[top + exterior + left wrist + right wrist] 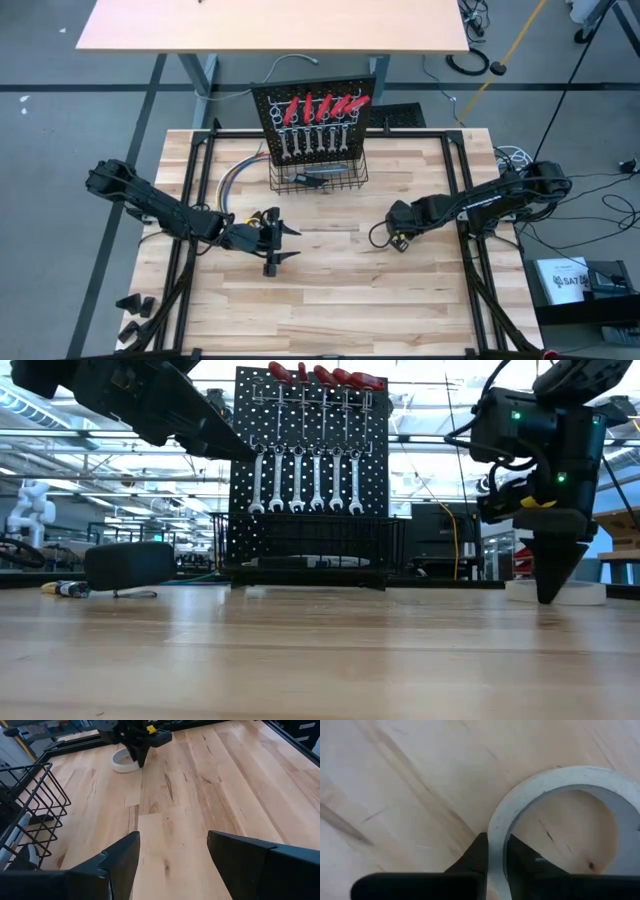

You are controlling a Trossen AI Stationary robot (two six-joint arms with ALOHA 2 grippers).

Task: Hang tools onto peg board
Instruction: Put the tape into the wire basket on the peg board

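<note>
The black peg board [262, 108] stands at the table's far side, with red-handled tools [325, 104] and silver wrenches [312, 142] hanging on it and a wire basket [318, 178] at its base. A white tape roll [560, 780] lies flat on the table right of centre. My right gripper [496, 845] points down over the roll, shut on its wall; from table height its fingers taper together [548, 598]. My left gripper [172, 850] hovers open over bare wood left of centre [283, 243], with nothing between its fingers. My right gripper pinches the tape roll's ring wall [495, 832], with one finger inside the hole and one outside. The fingers come from above, pointing down. The roll lies flat with its underside on the table [590, 592].
A bundle of coloured wires [235, 180] lies left of the basket. Dark metal rails [190, 200] run along the table's left and right sides. Open wood stretches between the two grippers and toward the near edge.
</note>
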